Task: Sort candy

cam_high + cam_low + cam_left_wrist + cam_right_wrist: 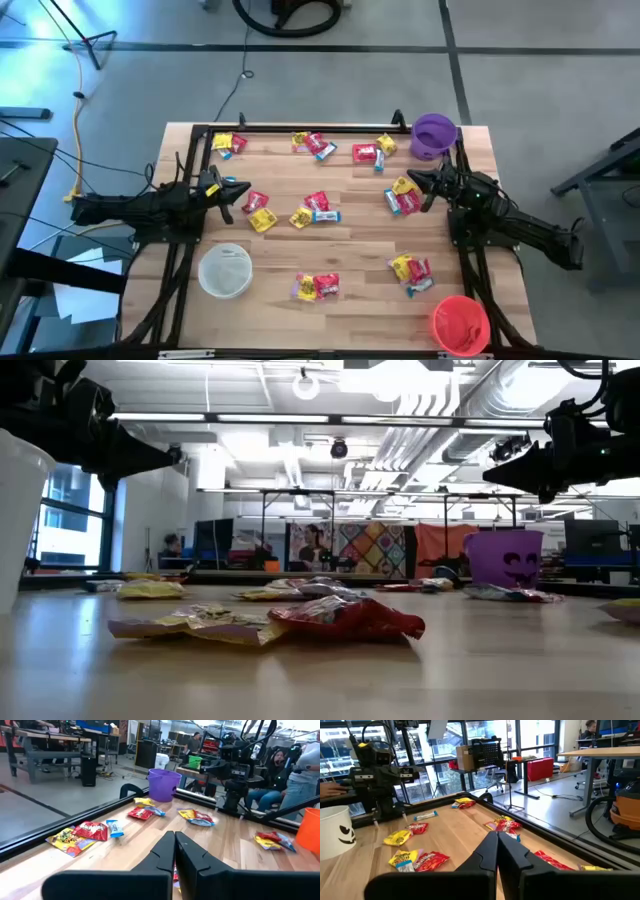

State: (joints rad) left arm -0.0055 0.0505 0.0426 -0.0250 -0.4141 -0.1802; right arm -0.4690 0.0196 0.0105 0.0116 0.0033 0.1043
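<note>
High view is showing you both arms waiting at opposite edges of the wooden surface (350,215). Your left end effector (240,187) is hovering at the left side, fingers pressed fully together and gripping nothing; the left wrist view is confirming the two dark fingers (165,851) touching along their length. Your right end effector (415,180) is hovering at the right side, just below the purple bowl (434,135), likewise closed tight and empty, as its own wrist view is showing with the fingers (506,851) meeting.

The candy (318,203) is lying scattered in small clusters of red, yellow and light blue wrappers across the surface: several clusters along the far edge, a few through the middle between the two end effectors, one just beside your right end effector, and two clusters nearer the front edge. None of it is sitting in any bowl that you can see.

The clear white bowl (226,270) is standing near the front left, and the red bowl (460,323) at the front right corner. Low view is showing a yellow and a red wrapper lying flat and touching in the foreground.
</note>
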